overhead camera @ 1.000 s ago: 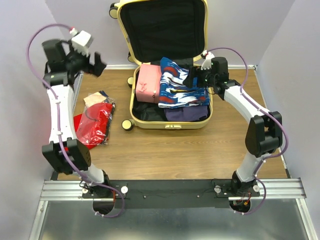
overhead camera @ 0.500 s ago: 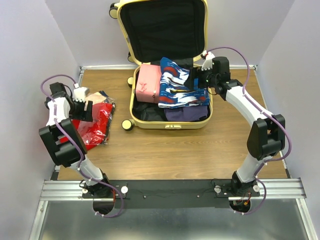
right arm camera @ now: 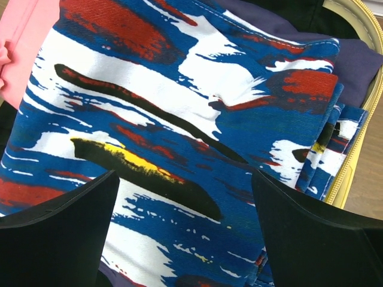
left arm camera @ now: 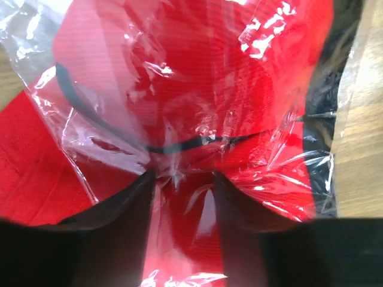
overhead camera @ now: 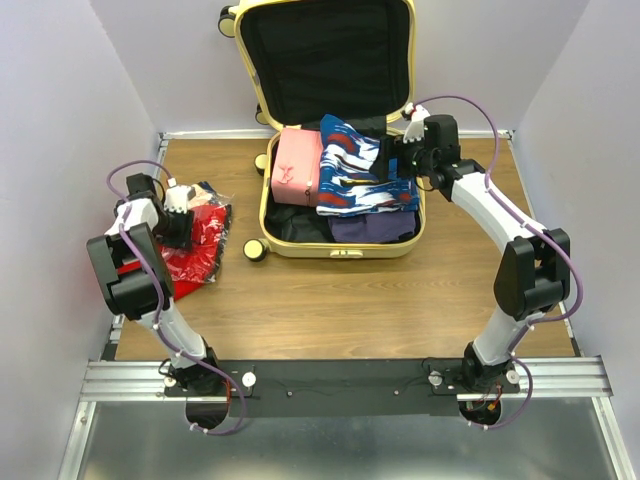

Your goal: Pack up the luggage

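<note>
The pale-yellow luggage [overhead camera: 340, 250] lies open at the back of the table, its lid [overhead camera: 325, 60] upright. Inside lie a pink pouch [overhead camera: 296, 167], a blue, white and red patterned garment [overhead camera: 355, 175] [right arm camera: 179, 89] and a purple garment [overhead camera: 372, 228]. My right gripper [overhead camera: 392, 160] [right arm camera: 182, 179] hovers open just over the patterned garment. At the left, a red garment in a clear plastic bag [overhead camera: 195, 250] [left arm camera: 197, 72] lies on the table. My left gripper [overhead camera: 178, 218] [left arm camera: 181, 176] is down on it, jaws closed in on a bunched fold of bag and red cloth.
Another bagged item with beige and dark parts [overhead camera: 200, 197] lies beside the red one. A luggage wheel [overhead camera: 254, 249] sticks out toward the bagged clothes. The table's left rail [overhead camera: 150, 190] runs close to my left arm. Walls close in the left, right and back.
My left arm swung down from high at the back left onto the red bagged garment, and its jaws narrowed onto the bag. The right arm has stayed put, open.
</note>
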